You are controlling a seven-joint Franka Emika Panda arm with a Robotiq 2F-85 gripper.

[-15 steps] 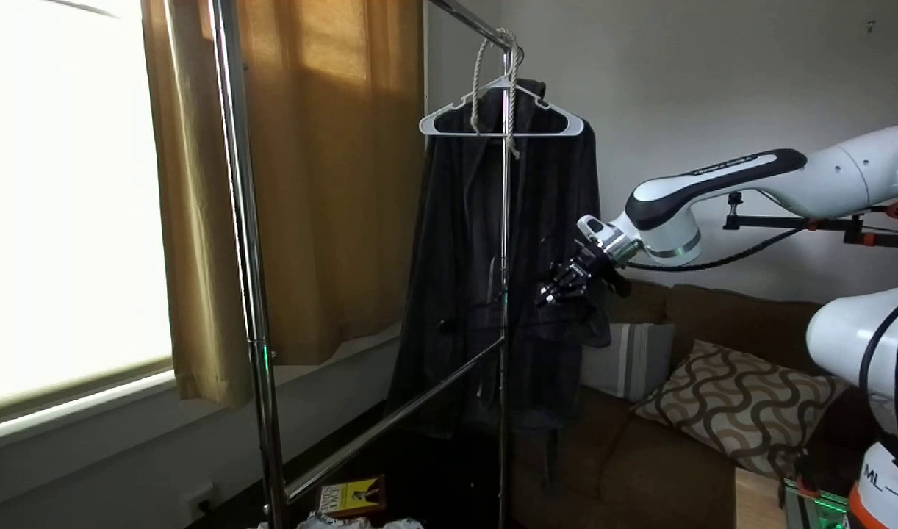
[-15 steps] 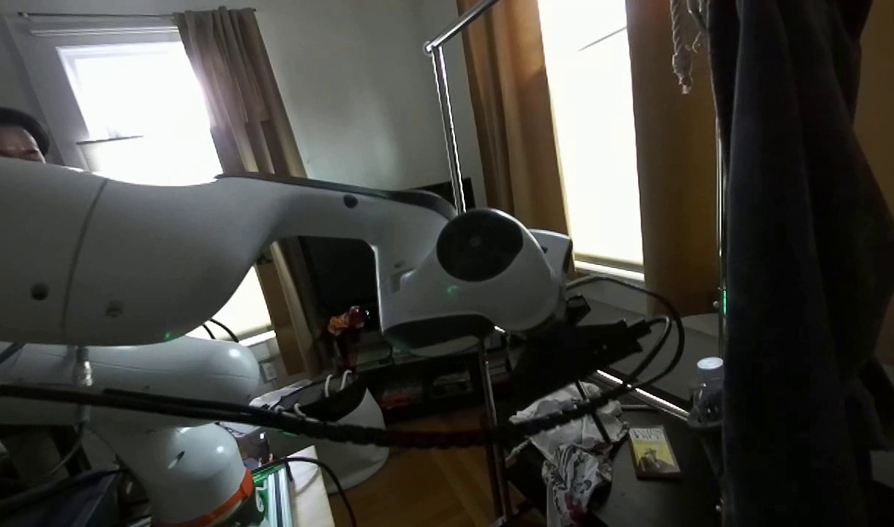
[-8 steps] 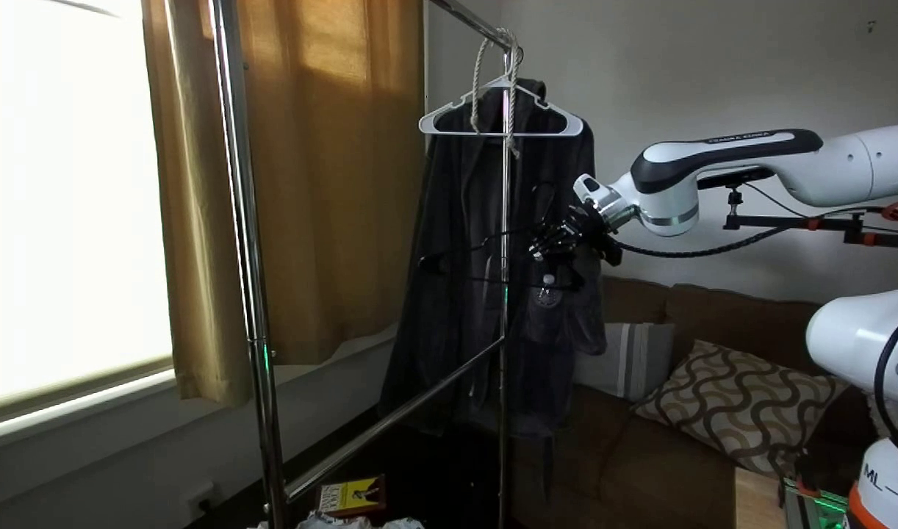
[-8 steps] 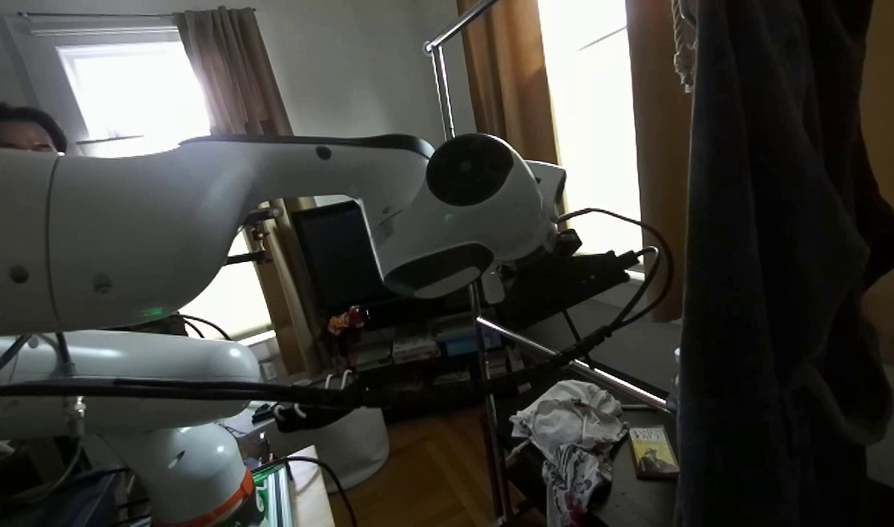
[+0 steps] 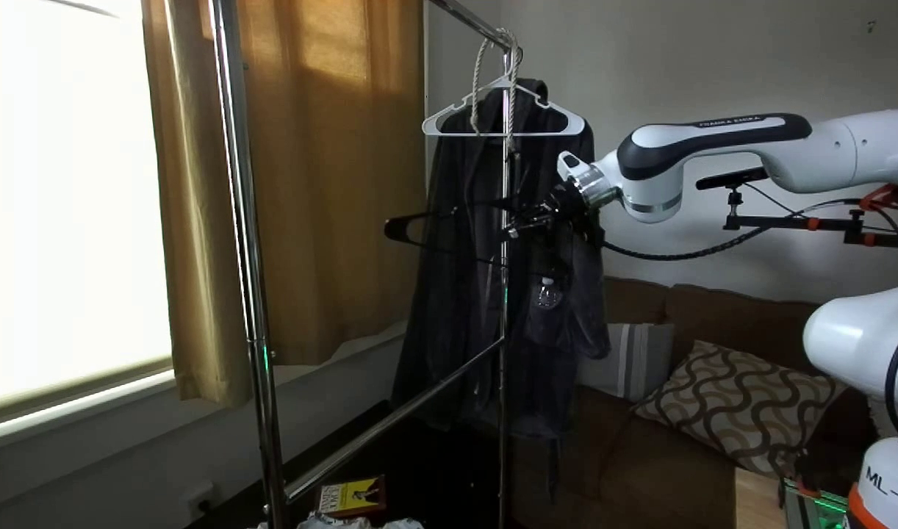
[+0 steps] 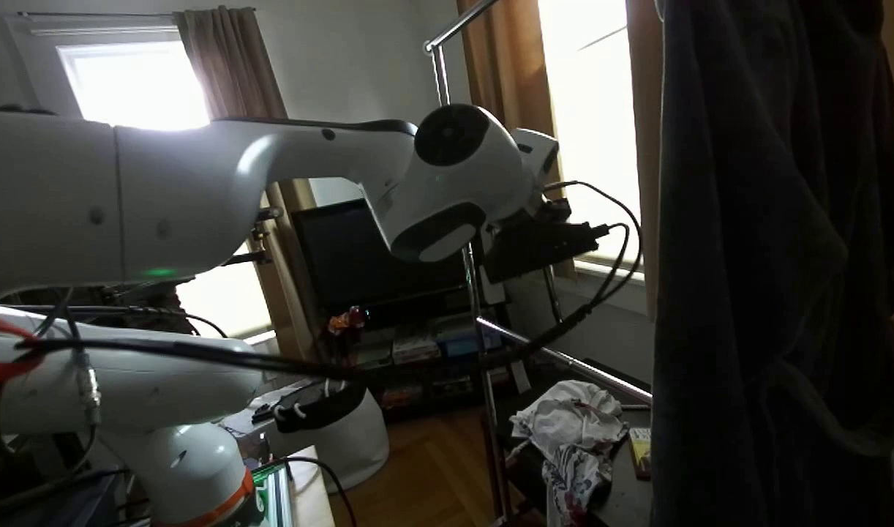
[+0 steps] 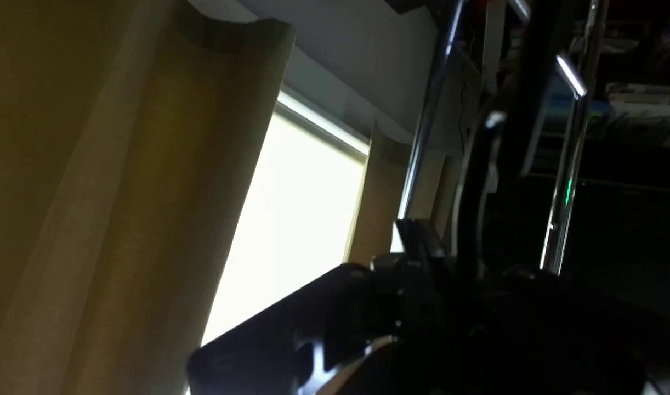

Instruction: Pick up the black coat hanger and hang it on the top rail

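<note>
The black coat hanger is in the air in front of the dark robe, one end sticking out left past it. My gripper is shut on the hanger, which is hard to see against the robe. In the wrist view the hanger's dark bar rises from between the fingers of my gripper. The chrome top rail is above the gripper and also shows in an exterior view. There, the gripper and hanger are hidden behind the wrist and its camera.
A white hanger and a dark robe hang at the rail's near end, by a rope and the chrome upright. Another upright stands left. A couch with pillows is behind. Cloth and a book lie low.
My gripper has risen with the black hanger and moved left toward the rack in an exterior view. The hanger has turned, and its left end has come out past the robe. The robe has shifted.
</note>
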